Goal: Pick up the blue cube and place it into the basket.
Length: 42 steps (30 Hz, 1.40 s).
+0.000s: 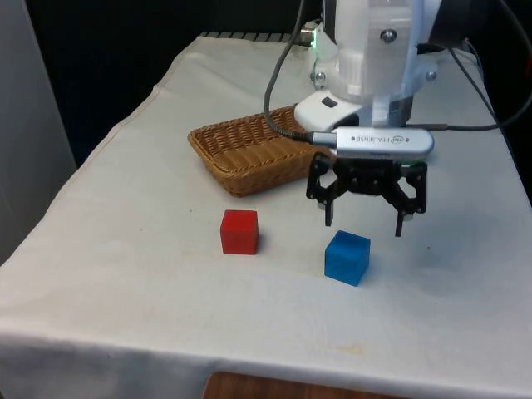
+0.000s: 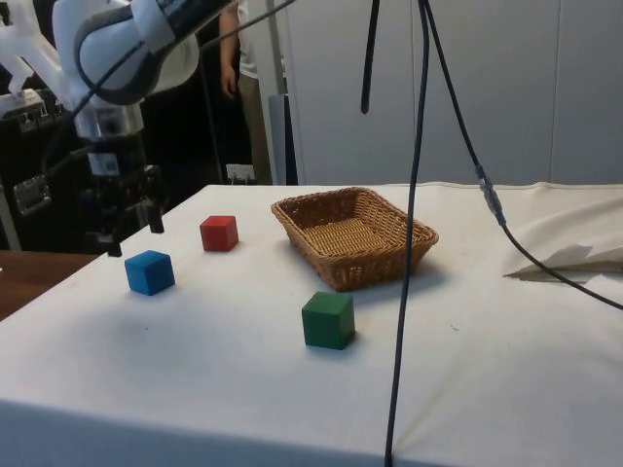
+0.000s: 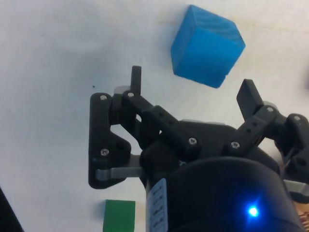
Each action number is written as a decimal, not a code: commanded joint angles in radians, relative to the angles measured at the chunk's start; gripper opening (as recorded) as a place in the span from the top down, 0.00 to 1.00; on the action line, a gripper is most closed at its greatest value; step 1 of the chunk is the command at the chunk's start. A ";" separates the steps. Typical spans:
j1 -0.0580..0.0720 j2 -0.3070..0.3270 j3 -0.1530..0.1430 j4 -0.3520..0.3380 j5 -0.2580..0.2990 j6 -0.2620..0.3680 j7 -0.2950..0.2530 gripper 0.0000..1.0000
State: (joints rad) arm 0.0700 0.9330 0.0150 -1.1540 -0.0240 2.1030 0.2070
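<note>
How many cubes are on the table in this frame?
3. The blue cube sits on the cloth just below the open gripper; the red cube lies beside it; the green cube rests near the basket.

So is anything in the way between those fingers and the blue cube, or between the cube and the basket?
Nothing visible. The open fingers hang just above the blue cube with bare cloth around it. The red cube sits off to the side, and the green cube lies apart, so the way to the basket looks free.

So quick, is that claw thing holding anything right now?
Gripper: open, holding nothing, hanging just above the blue cube on the table.
</note>
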 commanded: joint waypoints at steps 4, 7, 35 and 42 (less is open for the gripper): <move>0.000 0.010 -0.001 -0.004 0.000 0.027 0.003 0.00; 0.000 0.012 -0.001 -0.004 0.000 0.026 0.002 0.00; -0.002 0.076 -0.021 0.005 -0.003 0.060 0.003 0.00; -0.007 0.096 -0.037 0.022 0.001 0.062 0.006 0.00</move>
State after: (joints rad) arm 0.0650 1.0170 -0.0200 -1.1460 -0.0250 2.1660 0.2090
